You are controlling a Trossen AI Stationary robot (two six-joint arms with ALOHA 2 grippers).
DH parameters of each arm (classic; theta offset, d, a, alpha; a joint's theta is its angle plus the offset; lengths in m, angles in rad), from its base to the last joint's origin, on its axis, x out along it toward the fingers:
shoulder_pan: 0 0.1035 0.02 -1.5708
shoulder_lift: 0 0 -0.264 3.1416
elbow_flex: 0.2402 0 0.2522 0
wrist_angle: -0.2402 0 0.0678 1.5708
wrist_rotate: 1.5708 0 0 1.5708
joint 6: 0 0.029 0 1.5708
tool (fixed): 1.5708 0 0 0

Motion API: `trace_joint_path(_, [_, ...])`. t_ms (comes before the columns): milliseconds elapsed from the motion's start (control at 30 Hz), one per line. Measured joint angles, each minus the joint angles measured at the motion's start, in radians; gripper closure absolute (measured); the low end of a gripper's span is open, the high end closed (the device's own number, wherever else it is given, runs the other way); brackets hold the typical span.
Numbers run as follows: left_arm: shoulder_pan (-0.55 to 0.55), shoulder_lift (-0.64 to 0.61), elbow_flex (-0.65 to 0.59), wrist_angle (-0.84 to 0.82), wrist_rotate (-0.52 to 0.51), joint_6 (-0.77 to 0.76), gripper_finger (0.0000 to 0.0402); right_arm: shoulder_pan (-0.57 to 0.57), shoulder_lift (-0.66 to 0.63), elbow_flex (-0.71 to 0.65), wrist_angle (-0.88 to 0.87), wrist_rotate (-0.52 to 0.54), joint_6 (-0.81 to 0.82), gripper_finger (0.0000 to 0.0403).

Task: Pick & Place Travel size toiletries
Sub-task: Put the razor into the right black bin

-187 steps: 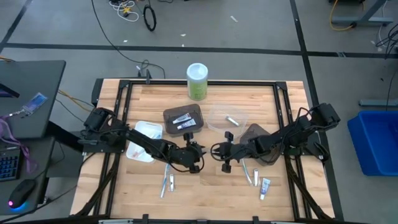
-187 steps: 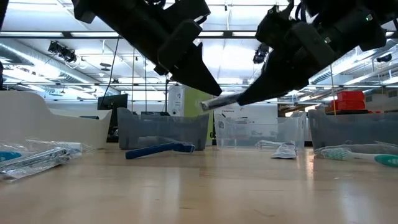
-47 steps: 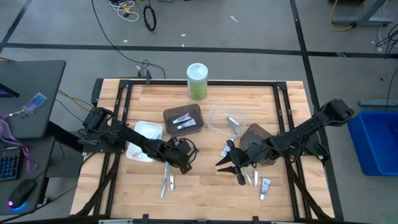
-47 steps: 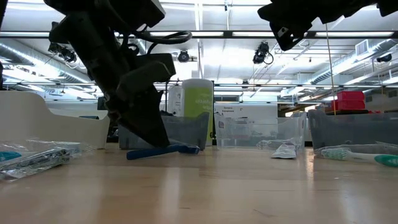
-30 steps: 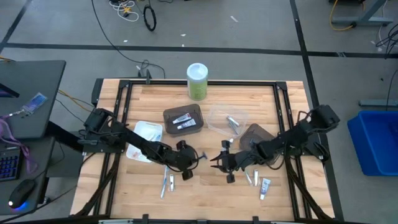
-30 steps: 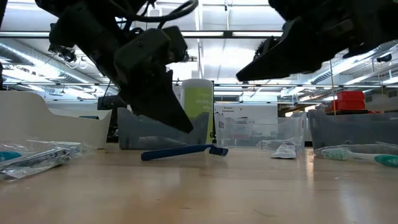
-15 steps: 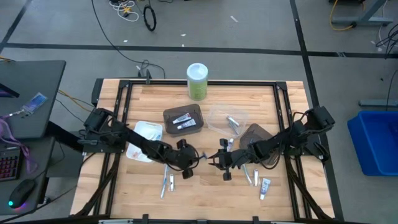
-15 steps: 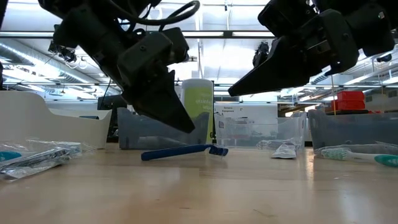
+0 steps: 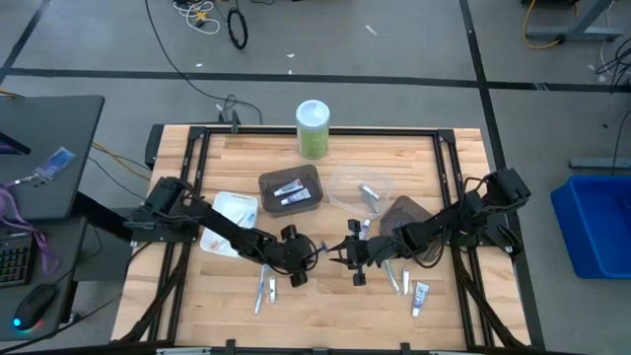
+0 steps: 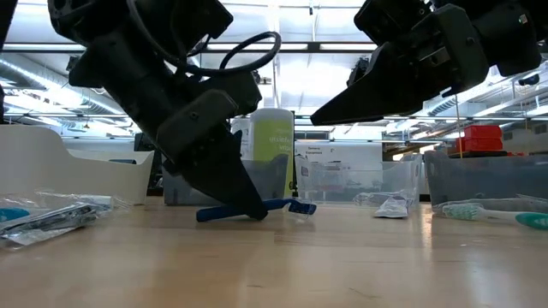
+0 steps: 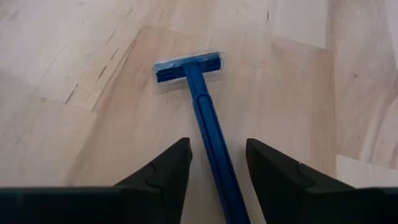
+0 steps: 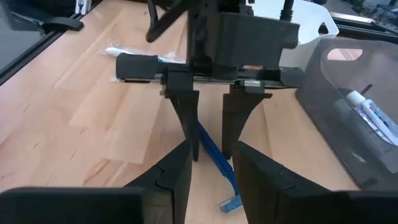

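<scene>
Blue plastic marks the razor (image 11: 205, 118) that concerns us here: it lies flat on the wooden table (image 9: 335, 306), near the middle, with its head pointing away from the left gripper (image 11: 217, 163) and its handle running back between that gripper's two dark fingers (image 11: 166, 168). We see those fingers spread, one on each side of the handle and clear of it, their tips down at the table surface in the low view, so nothing is pinched at present. The right gripper (image 9: 350, 258) hangs just opposite, above the table and facing the left one, with its fingers part-way apart and empty; the razor head lies between the two grippers. We judge that the step in hand is the taking up of this razor. To do it well, we would keep the handle centred between the fingers, close squarely across its narrow width rather than along it, and lift straight up so the head does not drag on the wood. Other toiletries (image 9: 406, 284) lie scattered on the table near the right arm, and the trays (image 9: 291, 187) sit farther back.
</scene>
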Motion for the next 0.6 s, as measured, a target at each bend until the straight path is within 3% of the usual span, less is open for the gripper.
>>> trace_joint_path(100, [0.000, 0.001, 0.000, -0.003, -0.002, 0.000, 0.0256, 0.000, 0.000, 0.000, -0.001, 0.000, 0.000, 0.0276])
trace_joint_path(300, [0.001, 0.002, -0.002, -0.002, -0.013, 0.003, 0.0364, -0.002, 0.000, 0.000, 0.000, 0.001, -0.002, 0.0276])
trace_joint_path(600, [0.000, 0.012, 0.000, 0.098, -0.018, 0.098, 0.0357, -0.020, 0.000, 0.000, -0.004, 0.001, 0.005, 0.0272])
